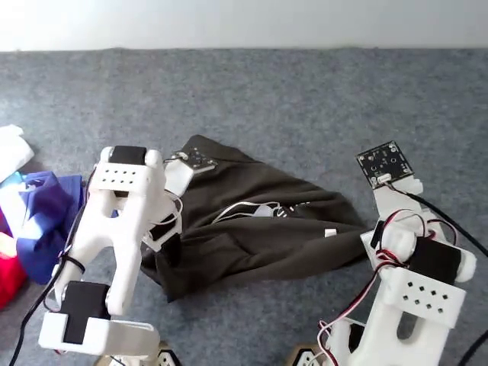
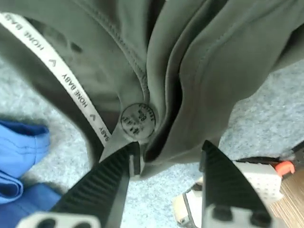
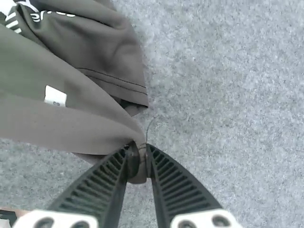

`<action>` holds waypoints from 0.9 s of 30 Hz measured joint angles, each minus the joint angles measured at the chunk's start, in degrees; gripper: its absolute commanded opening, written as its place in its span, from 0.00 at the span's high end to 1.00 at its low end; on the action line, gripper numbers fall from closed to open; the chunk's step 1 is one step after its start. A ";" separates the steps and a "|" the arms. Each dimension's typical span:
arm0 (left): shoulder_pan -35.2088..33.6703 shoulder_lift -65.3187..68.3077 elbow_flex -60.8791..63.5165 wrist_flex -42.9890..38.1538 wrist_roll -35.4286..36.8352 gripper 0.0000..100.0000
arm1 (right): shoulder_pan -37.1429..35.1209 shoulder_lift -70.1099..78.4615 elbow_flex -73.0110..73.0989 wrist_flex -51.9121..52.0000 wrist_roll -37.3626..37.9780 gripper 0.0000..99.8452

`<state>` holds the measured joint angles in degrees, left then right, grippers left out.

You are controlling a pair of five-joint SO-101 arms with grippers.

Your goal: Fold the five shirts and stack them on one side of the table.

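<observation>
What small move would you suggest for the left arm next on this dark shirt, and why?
Probably close the left gripper: its jaws stand open around a fold of the dark shirt, while the right gripper is shut on another edge.

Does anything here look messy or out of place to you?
The dark shirt lies crumpled in the middle of the table, not flat, one edge pinched in the right pincer. At the left edge, colourful clothes sit in a loose, unfolded heap.
</observation>
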<state>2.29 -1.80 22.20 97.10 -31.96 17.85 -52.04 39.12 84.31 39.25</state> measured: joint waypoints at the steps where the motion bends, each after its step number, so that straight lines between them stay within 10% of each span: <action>1: 0.09 0.00 0.09 -0.09 0.00 0.79 | 0.00 0.00 0.00 0.00 0.00 0.99; 27: -0.09 6.86 -3.34 2.02 0.09 0.92 | 0.00 0.00 0.00 0.00 0.00 0.99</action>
<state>2.20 5.05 18.86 99.12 -31.87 17.85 -52.04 39.12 84.31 39.25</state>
